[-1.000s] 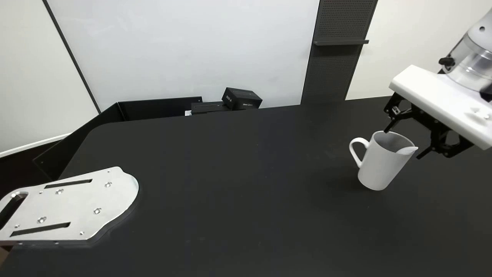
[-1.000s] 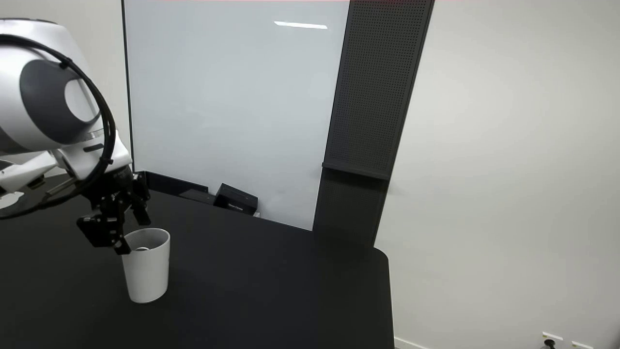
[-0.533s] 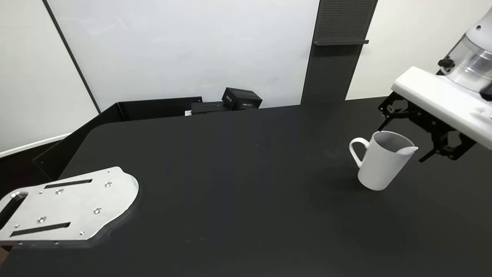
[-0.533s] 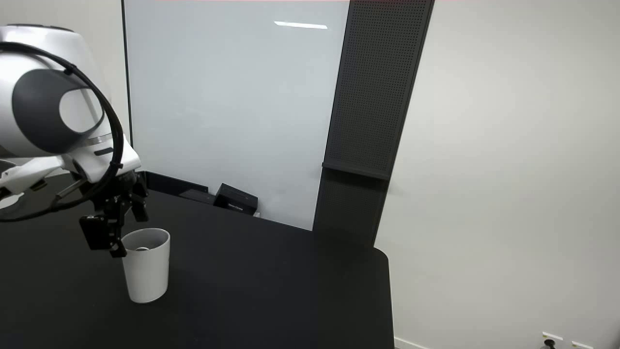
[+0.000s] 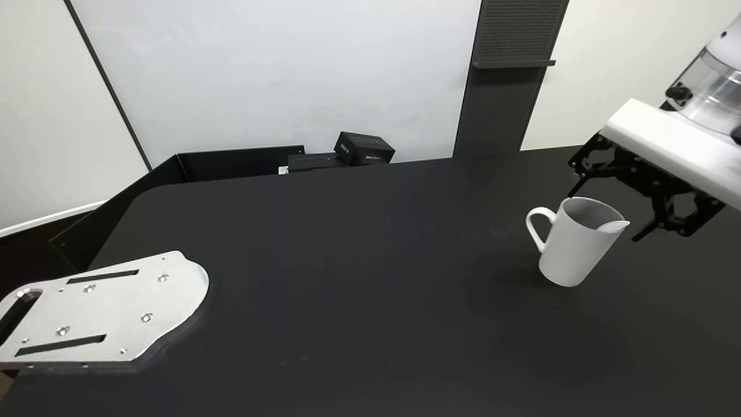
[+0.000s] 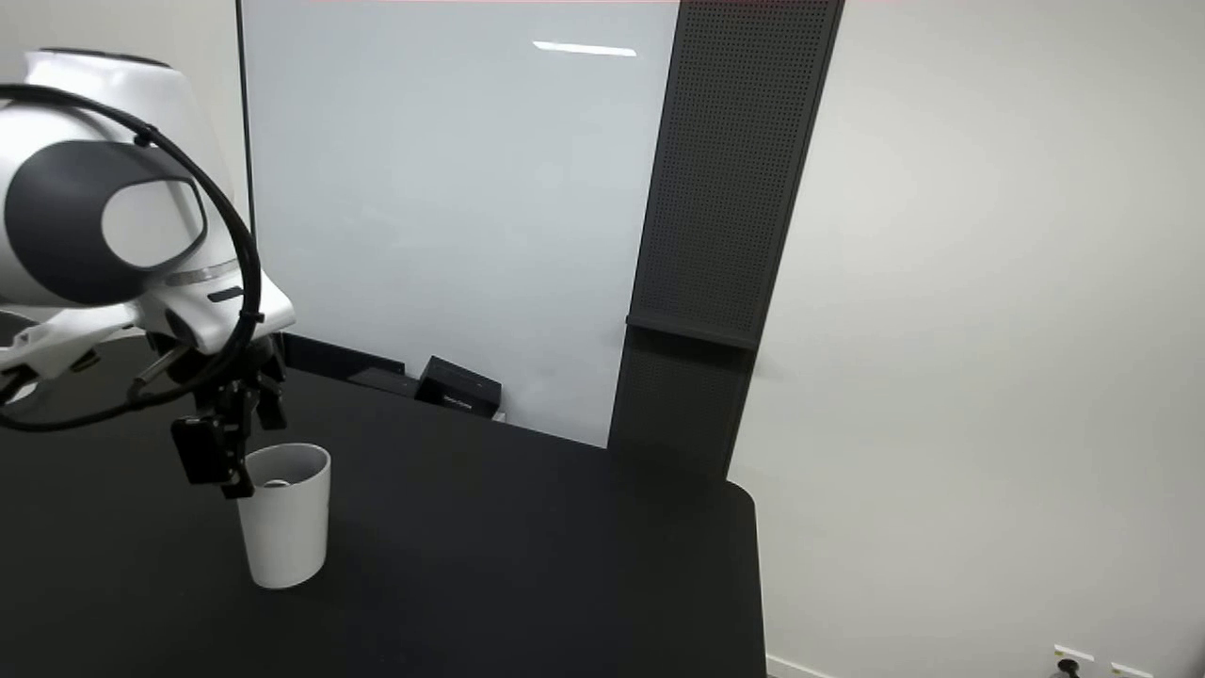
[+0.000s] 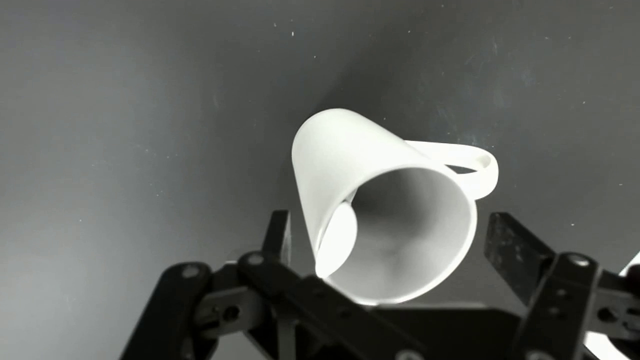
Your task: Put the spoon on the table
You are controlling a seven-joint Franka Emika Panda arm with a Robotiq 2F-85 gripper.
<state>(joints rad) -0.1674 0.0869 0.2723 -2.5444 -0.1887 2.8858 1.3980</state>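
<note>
Leaning in mug: spoon | gripper: spread wide | far from mug: metal plate, box

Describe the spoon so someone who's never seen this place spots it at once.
On the black table, find the mug. Inside it, on the side opposite the handle, the spoon leans bowl up. Both are white; the mug is a wide cup, while the spoon shows as a small oval.
</note>
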